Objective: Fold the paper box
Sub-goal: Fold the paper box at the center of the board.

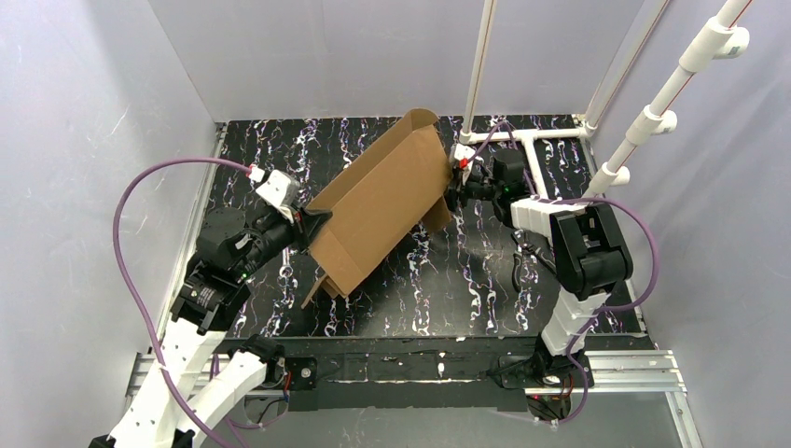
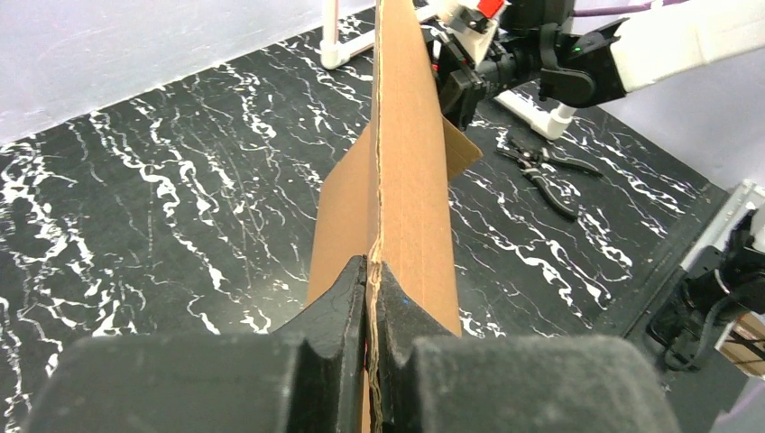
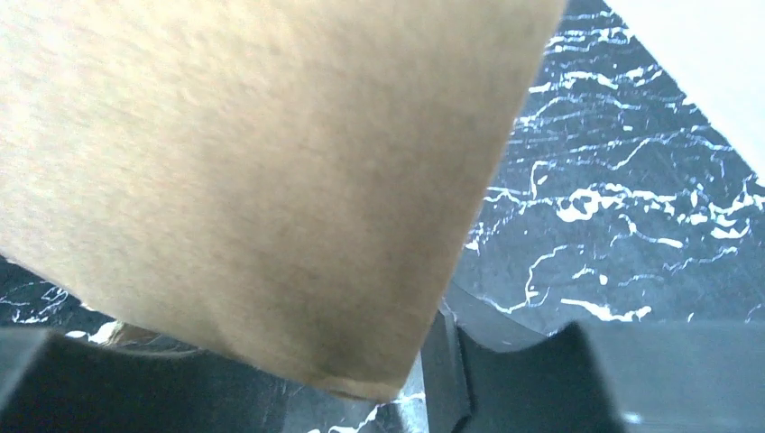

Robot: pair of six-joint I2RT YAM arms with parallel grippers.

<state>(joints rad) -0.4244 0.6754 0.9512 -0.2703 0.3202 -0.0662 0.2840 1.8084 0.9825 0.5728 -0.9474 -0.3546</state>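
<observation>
The paper box (image 1: 382,205) is a brown cardboard sheet, partly folded and held up off the table between my two arms. My left gripper (image 1: 312,224) is shut on its near-left edge; in the left wrist view both pads pinch the corrugated edge (image 2: 372,271). My right gripper (image 1: 454,187) sits against the box's far-right edge, next to a small hanging flap (image 2: 460,149). In the right wrist view the cardboard (image 3: 253,162) fills most of the frame and hides one finger. The other finger (image 3: 442,361) stands apart from it, with table showing in the gap, so the jaws look open.
Black pliers (image 1: 522,257) lie on the black marbled table right of the box, also in the left wrist view (image 2: 546,171). A white pipe frame (image 1: 522,135) stands at the back right. Grey walls close in on three sides.
</observation>
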